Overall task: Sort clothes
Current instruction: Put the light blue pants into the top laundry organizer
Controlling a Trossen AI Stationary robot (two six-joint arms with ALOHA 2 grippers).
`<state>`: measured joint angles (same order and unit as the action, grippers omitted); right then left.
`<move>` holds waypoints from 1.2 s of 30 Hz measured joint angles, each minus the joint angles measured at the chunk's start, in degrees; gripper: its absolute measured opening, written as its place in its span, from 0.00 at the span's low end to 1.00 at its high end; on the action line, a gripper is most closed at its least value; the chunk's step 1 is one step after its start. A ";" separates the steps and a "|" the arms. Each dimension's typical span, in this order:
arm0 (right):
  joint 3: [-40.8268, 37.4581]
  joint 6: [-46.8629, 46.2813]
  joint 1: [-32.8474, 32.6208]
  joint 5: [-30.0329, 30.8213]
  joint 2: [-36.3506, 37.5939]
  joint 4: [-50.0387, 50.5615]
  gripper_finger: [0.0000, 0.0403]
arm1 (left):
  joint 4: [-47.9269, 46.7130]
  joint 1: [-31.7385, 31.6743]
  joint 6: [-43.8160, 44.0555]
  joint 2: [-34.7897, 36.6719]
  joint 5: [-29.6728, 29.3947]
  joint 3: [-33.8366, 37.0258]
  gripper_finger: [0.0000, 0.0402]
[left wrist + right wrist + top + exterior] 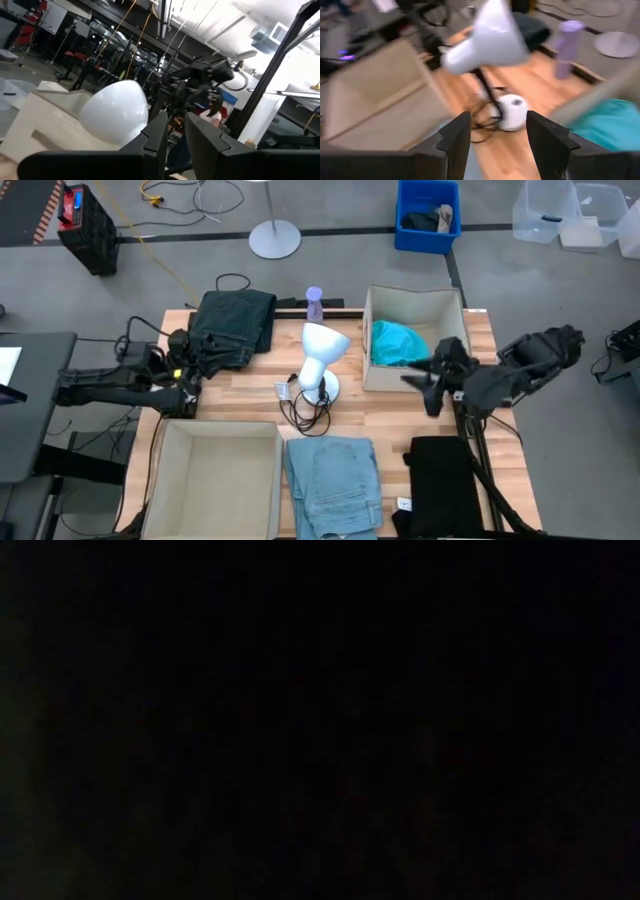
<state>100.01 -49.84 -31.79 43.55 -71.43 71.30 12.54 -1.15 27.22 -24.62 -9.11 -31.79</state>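
The dark green trousers (235, 325) lie folded at the table's far left. The teal shirt (398, 342) lies inside the far right beige box (415, 298) and shows in the right wrist view (615, 125). The light blue jeans (335, 480) lie at the near middle. The black garment (445, 475) lies at the near right. My right gripper (418, 385) is open and empty above the table, at that box's near side. My left gripper (188, 395) is at the left edge, its fingers close together and empty (176, 145). The low view is dark.
A white desk lamp (320, 360) with its cord stands mid-table. A purple bottle (314, 302) stands at the far edge. A beige box (165, 480) with nothing in it stands at the near left. A blue bin (427, 215) sits on the floor beyond.
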 joint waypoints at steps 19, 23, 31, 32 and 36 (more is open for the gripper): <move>0.00 -9.29 -7.89 -13.67 -15.10 -3.70 0.51 | 0.50 0.00 0.23 -6.52 -1.71 0.02 0.15; 0.00 -15.05 -8.65 -14.43 -19.30 -3.70 0.51 | 0.48 0.00 0.11 -6.50 -1.76 0.02 0.15; 0.00 -26.56 -8.72 -19.15 -28.18 -4.22 0.51 | 0.48 -0.02 0.13 -6.47 -1.82 0.02 0.15; 0.00 -28.19 -8.71 -19.95 -29.18 -4.38 0.51 | 0.48 0.00 0.15 -6.47 -1.83 0.02 0.15; 0.00 -33.46 -8.70 -23.77 -33.22 -4.64 0.56 | 0.48 -0.01 0.48 -6.47 -1.83 0.02 0.15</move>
<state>100.01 -83.30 -40.49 19.78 -104.66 66.65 13.02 -1.16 27.70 -31.09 -10.93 -31.77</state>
